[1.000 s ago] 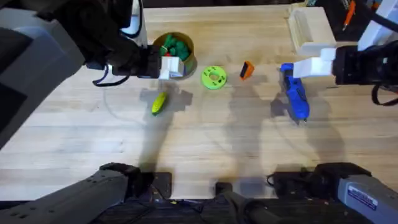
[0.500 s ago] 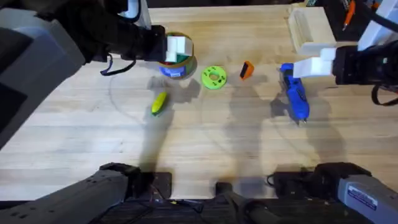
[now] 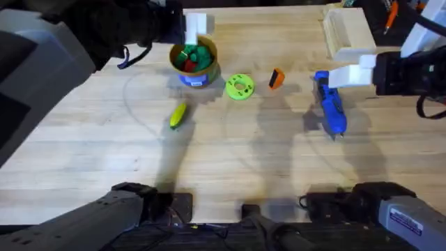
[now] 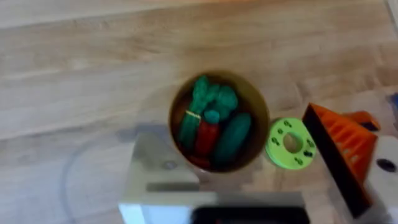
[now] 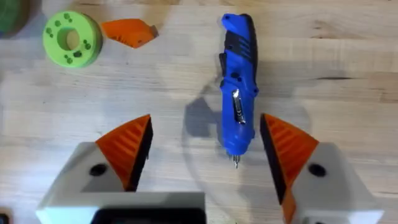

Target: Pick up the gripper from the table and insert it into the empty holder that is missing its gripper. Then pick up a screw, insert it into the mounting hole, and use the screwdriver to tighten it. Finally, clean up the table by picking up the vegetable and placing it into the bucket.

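One bucket (image 3: 193,61) is sitting at the far side of the table (image 3: 230,160), holding several green toy vegetables and one red one. One yellow vegetable (image 3: 178,115) is lying just in front of it. One green ring disc (image 3: 240,87) is resting beside the bucket, one orange gripper (image 3: 277,78) past that, and one blue screwdriver (image 3: 329,104) farther along. The right gripper (image 5: 205,155) is hanging wide open over the screwdriver's tip. The left gripper (image 3: 196,24) is hovering behind the bucket; whether it is open I cannot tell.

A pale wooden table (image 3: 230,167) is seen throughout; a pale wooden slotted box (image 3: 348,31) sits at 1 o'clock.
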{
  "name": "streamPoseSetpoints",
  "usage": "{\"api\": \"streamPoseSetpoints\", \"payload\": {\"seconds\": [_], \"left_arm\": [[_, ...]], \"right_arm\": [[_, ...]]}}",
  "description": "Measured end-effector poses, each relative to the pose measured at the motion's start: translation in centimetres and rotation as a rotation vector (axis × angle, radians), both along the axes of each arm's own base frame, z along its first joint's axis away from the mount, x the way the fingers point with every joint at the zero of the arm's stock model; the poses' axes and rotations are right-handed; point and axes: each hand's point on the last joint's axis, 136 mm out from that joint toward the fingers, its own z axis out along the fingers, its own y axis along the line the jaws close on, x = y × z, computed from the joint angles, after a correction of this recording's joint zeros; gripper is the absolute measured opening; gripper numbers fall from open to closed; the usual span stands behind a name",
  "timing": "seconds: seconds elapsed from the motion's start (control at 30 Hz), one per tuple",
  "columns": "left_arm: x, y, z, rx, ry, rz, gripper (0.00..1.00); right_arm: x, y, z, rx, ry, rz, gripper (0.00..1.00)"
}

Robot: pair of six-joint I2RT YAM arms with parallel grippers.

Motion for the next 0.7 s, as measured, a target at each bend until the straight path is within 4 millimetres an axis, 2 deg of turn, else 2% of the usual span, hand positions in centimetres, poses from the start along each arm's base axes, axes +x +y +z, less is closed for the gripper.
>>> {"api": "streamPoseSetpoints", "payload": {"seconds": [0.17, 0.37, 0.5, 0.7], "left_arm": [[1.0, 0.1, 1.3, 0.040, -0.082, -0.017, 0.985], [0.9, 0.2, 1.9, 0.056, -0.104, -0.030, 0.987], [-0.7, 0.4, 4.4, 0.055, -0.159, -0.034, 0.986], [-4.6, 1.3, 8.8, 0.056, -0.264, -0.036, 0.986]], "right_arm": [[0.0, 0.0, 0.0, 0.000, 0.001, 0.000, 0.992], [0.0, 0.0, 0.0, 0.000, 0.001, 0.000, 0.992], [0.0, 0.0, 0.0, 0.000, 0.001, 0.000, 0.992], [0.0, 0.0, 0.0, 0.000, 0.001, 0.000, 0.992]]}}
